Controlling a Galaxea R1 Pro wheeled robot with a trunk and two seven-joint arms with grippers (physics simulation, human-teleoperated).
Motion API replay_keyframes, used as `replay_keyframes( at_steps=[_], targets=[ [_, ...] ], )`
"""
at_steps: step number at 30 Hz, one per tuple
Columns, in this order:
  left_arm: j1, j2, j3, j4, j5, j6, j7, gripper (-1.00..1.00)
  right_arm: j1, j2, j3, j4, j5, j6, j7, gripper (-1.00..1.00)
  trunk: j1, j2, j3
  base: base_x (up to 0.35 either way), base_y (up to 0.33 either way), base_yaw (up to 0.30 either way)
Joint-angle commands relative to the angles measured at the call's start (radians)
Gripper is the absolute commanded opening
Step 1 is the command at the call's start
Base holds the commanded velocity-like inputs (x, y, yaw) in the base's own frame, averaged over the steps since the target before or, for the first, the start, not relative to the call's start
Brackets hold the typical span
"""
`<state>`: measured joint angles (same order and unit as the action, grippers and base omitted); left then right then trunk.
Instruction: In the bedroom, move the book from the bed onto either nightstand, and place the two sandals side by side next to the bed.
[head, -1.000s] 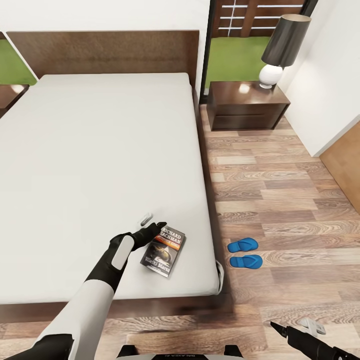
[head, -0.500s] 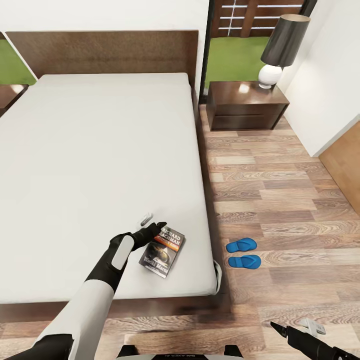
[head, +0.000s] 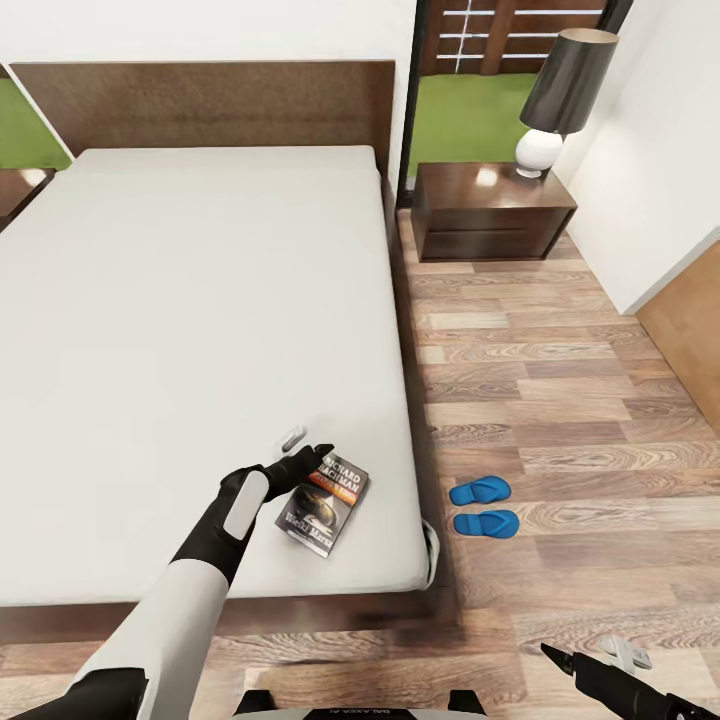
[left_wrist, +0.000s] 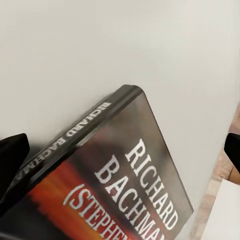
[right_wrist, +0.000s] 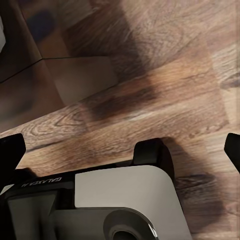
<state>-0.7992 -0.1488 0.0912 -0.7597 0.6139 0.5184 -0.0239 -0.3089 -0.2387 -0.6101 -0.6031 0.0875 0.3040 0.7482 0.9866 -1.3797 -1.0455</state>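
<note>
- Two hands show in the head view: the right hand hangs low over the wood floor at the near right, its dark and light fingers spread apart with nothing between them; in the right wrist view its two dark fingertips sit wide at either edge above the robot's white base.
- The left hand reaches over the near corner of the bed, fingers parted, one light tip to the far side and one dark tip at the book's upper edge.
- The book lies flat on the grey mattress just beyond and to the right of the left hand; its far-left corner seems to pass under the dark finger, though contact is hard to judge.
- In the left wrist view the book lies between the two dark fingertips, spine toward one of them, "RICHARD BACHMAN" readable, and the fingers are not clamped on it.
- The sandals lie on the floor right of the bed, parallel and just beside each other, well apart from both hands.
- Farther off, the nightstand stands by the headboard, carrying a lamp with a dark shade.
</note>
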Motion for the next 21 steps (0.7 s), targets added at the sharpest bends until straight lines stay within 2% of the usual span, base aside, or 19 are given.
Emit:
replay_keyframes(
  at_steps=[1,8,14,21],
  targets=[
    [0.0,-0.001,0.005,0.0,0.003,0.009,-0.001,1.0,-0.001,0.001,-0.007,-0.001,0.009,0.006,0.008,1.0,0.0,0.0,-0.001,0.0,-0.01,0.0],
    [0.0,-0.001,0.005,0.0,0.003,0.009,-0.001,1.0,-0.001,0.001,-0.008,-0.001,0.009,0.006,0.008,1.0,0.0,0.0,-0.001,0.0,-0.017,0.0],
    [0.0,-0.001,0.005,0.0,0.003,0.009,-0.001,1.0,-0.001,0.001,-0.008,-0.001,0.009,0.006,0.008,1.0,0.0,0.0,-0.001,0.0,-0.173,0.0],
    [0.0,-0.002,0.005,0.0,0.004,0.009,-0.002,1.0,-0.001,0.001,-0.007,-0.001,0.009,0.006,0.008,1.0,0.0,0.0,-0.001,0.0,-0.029,0.0]
  ],
)
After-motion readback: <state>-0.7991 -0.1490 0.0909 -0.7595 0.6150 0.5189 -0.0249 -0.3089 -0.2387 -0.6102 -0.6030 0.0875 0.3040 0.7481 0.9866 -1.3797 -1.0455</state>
